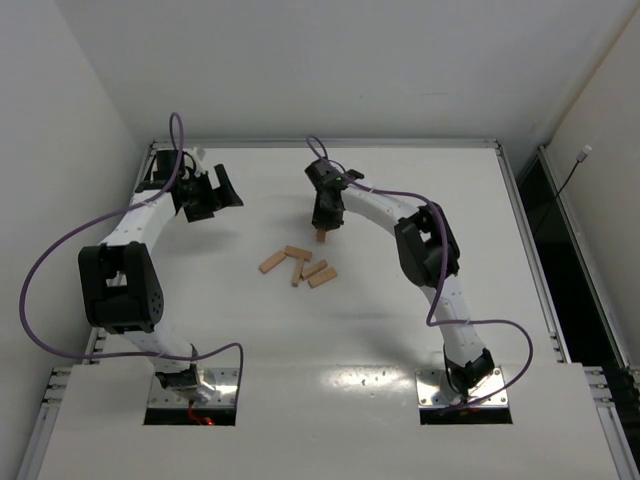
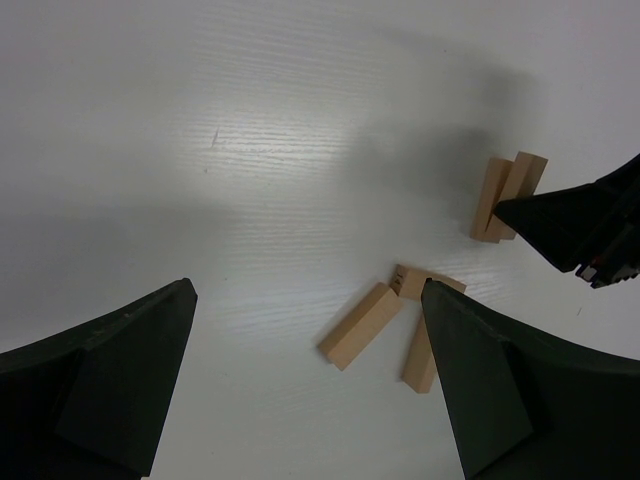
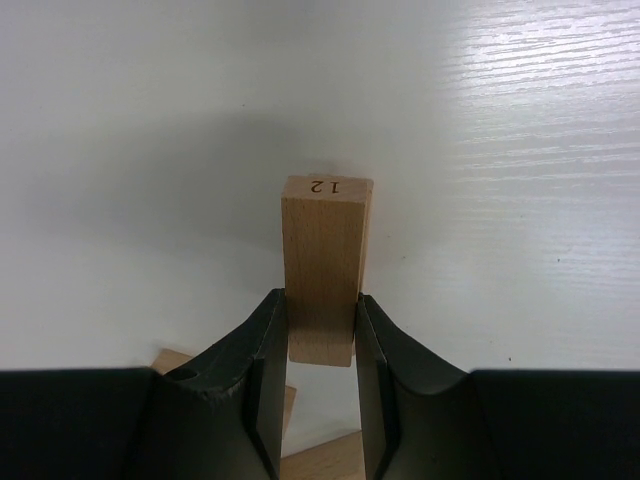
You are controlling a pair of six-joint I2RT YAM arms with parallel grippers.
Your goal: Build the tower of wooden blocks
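Observation:
My right gripper [image 1: 322, 226] is shut on a light-tan wood block [image 1: 322, 237] at the table's middle back. In the right wrist view the fingers [image 3: 268, 345] press both sides of this block [image 3: 325, 255], whose far end is marked "12". In the left wrist view a second bar [image 2: 490, 200] lies tight against the held one [image 2: 520, 185], at the right gripper's tip [image 2: 510, 212]. Several loose wood blocks [image 1: 298, 266] lie in a cluster just in front of it, also in the left wrist view [image 2: 360, 325]. My left gripper [image 1: 212, 194] is open and empty, off to the left.
White table with a raised rim [image 1: 330, 144] at the back and white walls around. The loose blocks lie between the two arms. The purple cables [image 1: 60, 250] loop beside each arm.

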